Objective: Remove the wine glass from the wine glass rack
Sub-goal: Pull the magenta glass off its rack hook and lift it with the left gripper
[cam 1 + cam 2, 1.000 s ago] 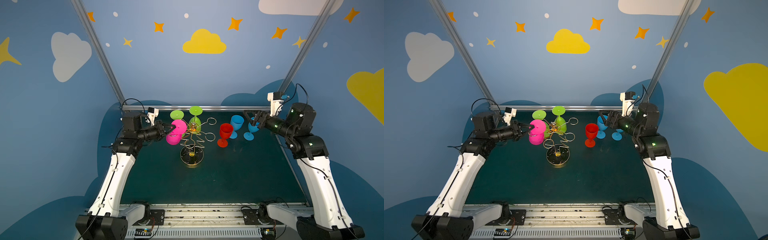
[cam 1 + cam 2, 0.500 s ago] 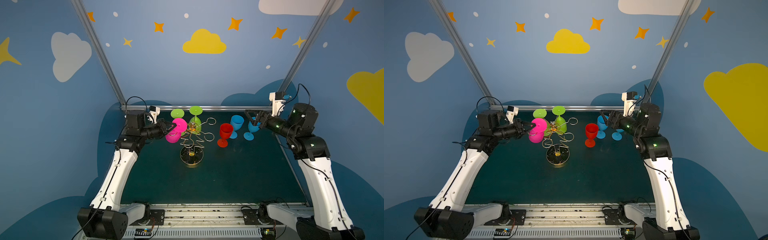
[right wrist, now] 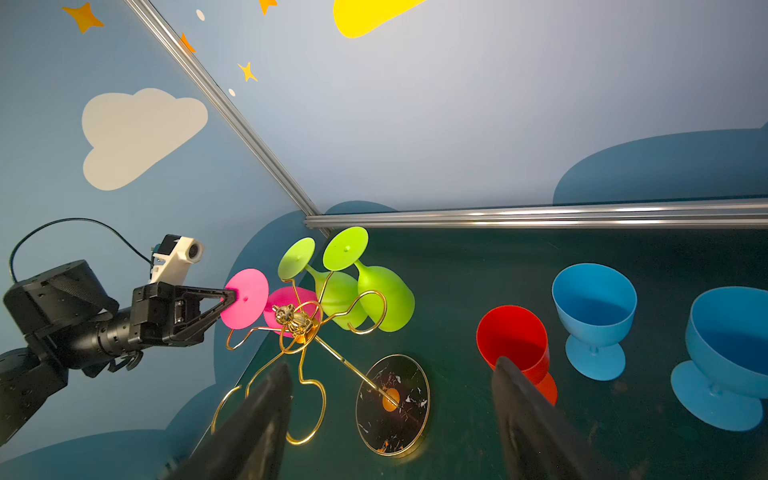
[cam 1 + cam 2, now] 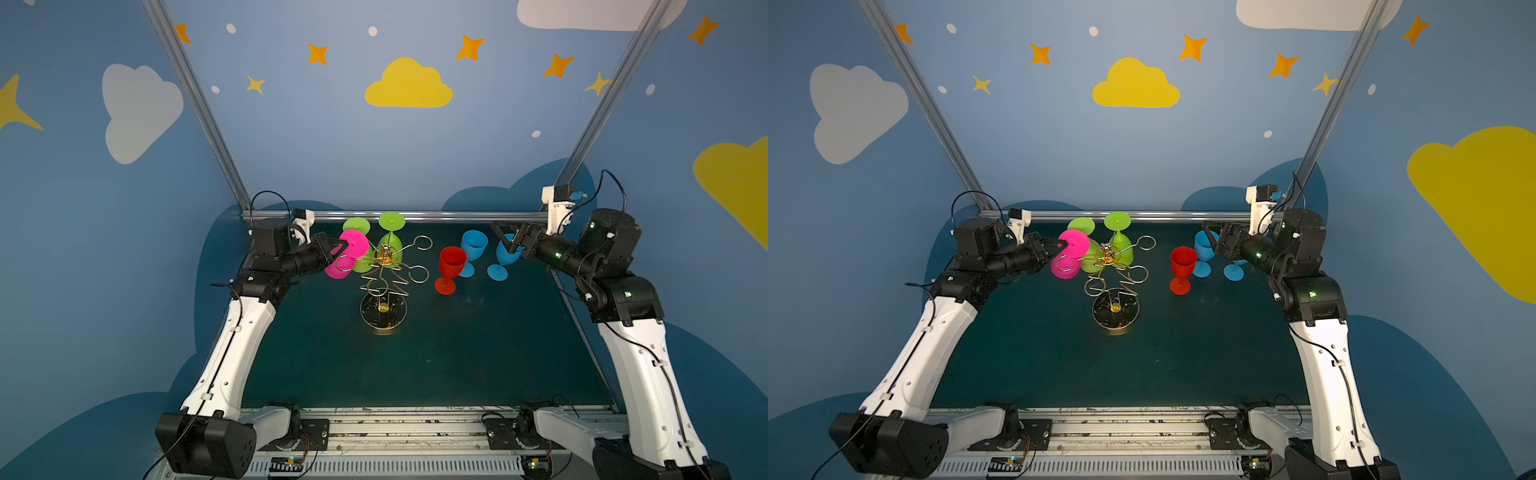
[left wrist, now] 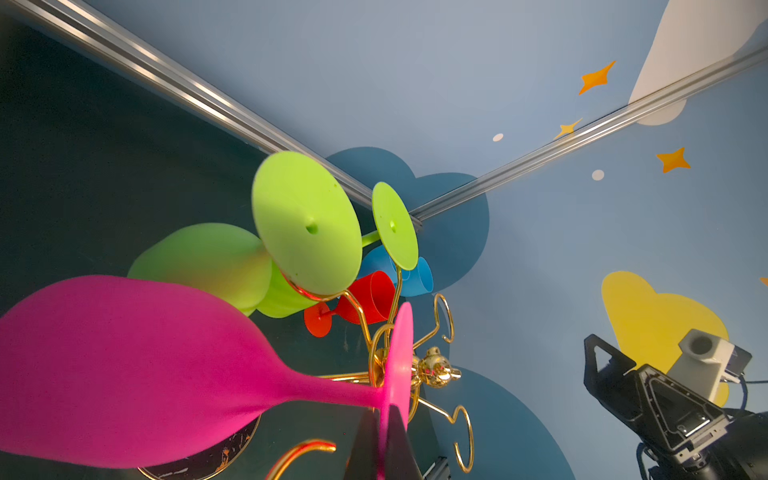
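The gold wine glass rack (image 4: pixel 384 268) stands mid-table on its round dark base (image 4: pixel 1115 311). A pink wine glass (image 4: pixel 338 269) hangs bowl-down at the rack's left side, in both top views. My left gripper (image 4: pixel 341 249) is shut on the edge of its pink foot disc (image 5: pixel 401 353), which is tilted above a gold loop arm (image 3: pixel 232 338). I cannot tell whether the stem still sits in that loop. Two green glasses (image 4: pixel 390 243) hang upside down on the rack's far arms. My right gripper (image 4: pixel 505 237) is open and holds nothing, raised at the back right.
A red glass (image 4: pixel 451 266) and two blue glasses (image 4: pixel 473 249) stand upright on the dark green table (image 4: pixel 457 353), right of the rack and beside the right gripper. An aluminium rail (image 4: pixel 457 216) runs along the back edge. Several rack arms (image 4: pixel 419 272) are bare.
The left gripper has moved the pink glass's foot slightly toward the back, keeping its hold. The right arm has barely shifted and stays open.
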Robot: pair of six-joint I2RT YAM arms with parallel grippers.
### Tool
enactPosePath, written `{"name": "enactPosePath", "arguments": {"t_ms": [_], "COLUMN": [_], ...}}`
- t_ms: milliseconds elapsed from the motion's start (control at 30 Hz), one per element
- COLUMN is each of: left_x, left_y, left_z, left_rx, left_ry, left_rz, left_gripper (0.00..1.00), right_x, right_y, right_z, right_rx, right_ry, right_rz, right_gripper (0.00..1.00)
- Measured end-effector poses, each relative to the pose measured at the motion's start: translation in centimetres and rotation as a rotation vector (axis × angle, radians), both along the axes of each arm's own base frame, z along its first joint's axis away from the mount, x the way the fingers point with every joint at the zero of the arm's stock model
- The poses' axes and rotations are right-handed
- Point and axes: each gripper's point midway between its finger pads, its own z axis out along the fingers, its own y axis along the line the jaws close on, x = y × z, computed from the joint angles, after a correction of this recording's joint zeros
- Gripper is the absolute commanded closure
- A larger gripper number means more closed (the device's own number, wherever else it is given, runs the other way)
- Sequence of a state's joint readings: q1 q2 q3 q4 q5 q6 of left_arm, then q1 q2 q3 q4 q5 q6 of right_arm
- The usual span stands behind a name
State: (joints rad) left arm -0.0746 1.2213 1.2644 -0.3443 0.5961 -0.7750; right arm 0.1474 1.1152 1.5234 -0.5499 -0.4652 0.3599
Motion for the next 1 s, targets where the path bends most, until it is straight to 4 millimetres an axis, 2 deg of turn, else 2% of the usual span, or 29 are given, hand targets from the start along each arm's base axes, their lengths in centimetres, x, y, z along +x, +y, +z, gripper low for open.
{"name": "enactPosePath", "arguments": {"t_ms": [167,233,333,433,500,567,700,800,900,1000], "left_x": [0.5,0.7,0.5,0.1,-0.1,-0.3,-1.2,-1.8,-1.8,-2.0], "left_y": [1.5,2.8,5.9,9.0,10.7,11.3,10.6,9.4,7.5,5.2], "left_z": [0.1,0.3,1.4,3.5,6.0,9.0,15.2,18.2,19.8,20.3], "left_rx": [-0.001,-0.006,-0.028,-0.067,-0.1,-0.128,-0.195,-0.272,-0.324,-0.361], "left_ry": [-0.001,-0.004,-0.023,-0.056,-0.1,-0.159,-0.288,-0.34,-0.345,-0.32], "left_rz": [0.048,0.083,0.164,0.239,0.273,0.275,0.21,0.139,0.055,-0.026], "left_gripper": [0.97,0.97,0.97,0.97,0.97,0.97,0.97,0.97,0.97,0.97], "right_x": [-0.2,-0.3,-0.5,-0.5,-0.5,-0.5,-0.7,-0.9,-1.3,-1.7], "right_y": [-0.2,-0.3,-0.4,-0.3,-0.2,-0.1,0.5,1.6,3.8,6.5], "right_z": [0.1,0.1,0.2,0.1,0.1,0.3,1.4,2.3,3.0,3.6], "right_rx": [0.0,0.0,-0.002,-0.008,-0.015,-0.017,-0.021,-0.031,-0.051,-0.08], "right_ry": [-0.005,-0.008,-0.013,-0.017,-0.023,-0.038,-0.095,-0.158,-0.219,-0.282], "right_rz": [-0.004,-0.007,-0.008,-0.003,0.005,0.017,0.056,0.104,0.18,0.27], "right_gripper": [0.25,0.25,0.25,0.25,0.25,0.25,0.25,0.25,0.25,0.24]}}
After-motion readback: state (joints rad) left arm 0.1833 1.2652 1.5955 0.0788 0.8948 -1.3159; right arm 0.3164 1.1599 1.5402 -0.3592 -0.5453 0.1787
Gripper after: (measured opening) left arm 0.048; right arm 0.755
